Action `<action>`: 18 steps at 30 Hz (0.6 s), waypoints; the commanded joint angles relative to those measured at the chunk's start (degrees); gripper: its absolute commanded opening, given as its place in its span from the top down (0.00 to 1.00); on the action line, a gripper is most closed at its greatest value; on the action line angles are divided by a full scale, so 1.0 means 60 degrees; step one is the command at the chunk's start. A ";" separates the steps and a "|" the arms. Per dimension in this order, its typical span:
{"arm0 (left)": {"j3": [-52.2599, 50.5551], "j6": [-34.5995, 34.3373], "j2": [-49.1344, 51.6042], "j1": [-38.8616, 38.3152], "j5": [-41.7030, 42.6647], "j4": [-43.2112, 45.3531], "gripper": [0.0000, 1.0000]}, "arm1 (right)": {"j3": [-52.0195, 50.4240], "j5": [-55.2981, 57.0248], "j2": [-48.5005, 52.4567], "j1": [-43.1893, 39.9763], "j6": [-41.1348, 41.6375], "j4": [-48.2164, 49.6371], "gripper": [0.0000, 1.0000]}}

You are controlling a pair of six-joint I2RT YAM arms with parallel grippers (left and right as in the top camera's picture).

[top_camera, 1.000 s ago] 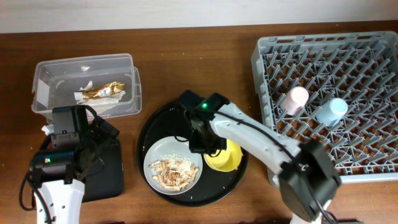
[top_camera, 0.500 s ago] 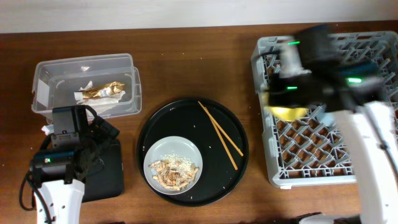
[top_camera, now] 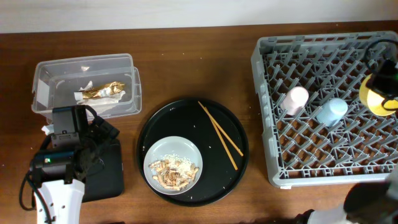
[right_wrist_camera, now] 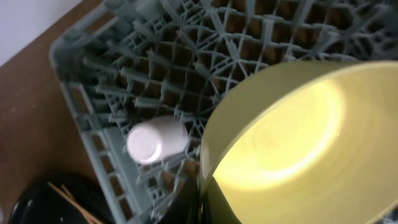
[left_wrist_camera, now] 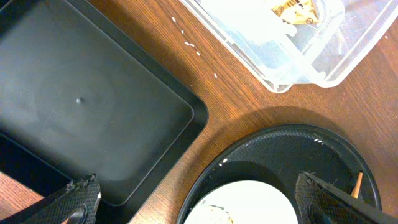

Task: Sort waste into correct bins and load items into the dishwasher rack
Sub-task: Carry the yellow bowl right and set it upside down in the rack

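My right gripper (right_wrist_camera: 202, 199) is shut on the rim of the yellow bowl (right_wrist_camera: 292, 137) and holds it over the right edge of the grey dishwasher rack (top_camera: 298, 177); the bowl also shows in the overhead view (top_camera: 376, 94). A pink cup (top_camera: 296, 99) and a blue cup (top_camera: 331, 111) lie in the rack. The grey plate (top_camera: 155, 155) with food scraps (top_camera: 173, 172) and the chopsticks (top_camera: 220, 136) lie on the round black tray. The gold wrapper (top_camera: 102, 91) is in the clear tub (top_camera: 127, 107). My left gripper (left_wrist_camera: 199, 202) is open over the table by the square black tray (left_wrist_camera: 81, 106) on the left.
The large round black tray (top_camera: 236, 174) sits in the middle of the table. A few rice grains lie on the wood near the tub (left_wrist_camera: 193, 46). The rack fills the right side. The table's back edge runs along the top.
My right arm has carried the yellow bowl from the round tray to the rack and on to the rack's right side. The chopsticks now show uncovered. The left arm has not moved.
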 commanded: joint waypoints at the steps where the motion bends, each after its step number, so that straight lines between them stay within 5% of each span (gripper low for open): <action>1: -0.0007 0.0120 -0.0058 0.0051 -0.0135 -0.0011 0.01 | -0.0058 -0.2779 0.0998 -0.0317 -0.1446 0.0404 0.96; 9: -0.0007 0.0120 -0.0058 0.0051 -0.0135 -0.0011 0.01 | -0.0058 -0.7045 0.2240 -0.1898 -0.1861 0.1730 0.96; 18: -0.0007 0.0120 -0.0058 0.0051 -0.0135 -0.0011 0.01 | -0.0076 -0.8859 0.3570 -0.2659 -0.2463 0.1643 0.96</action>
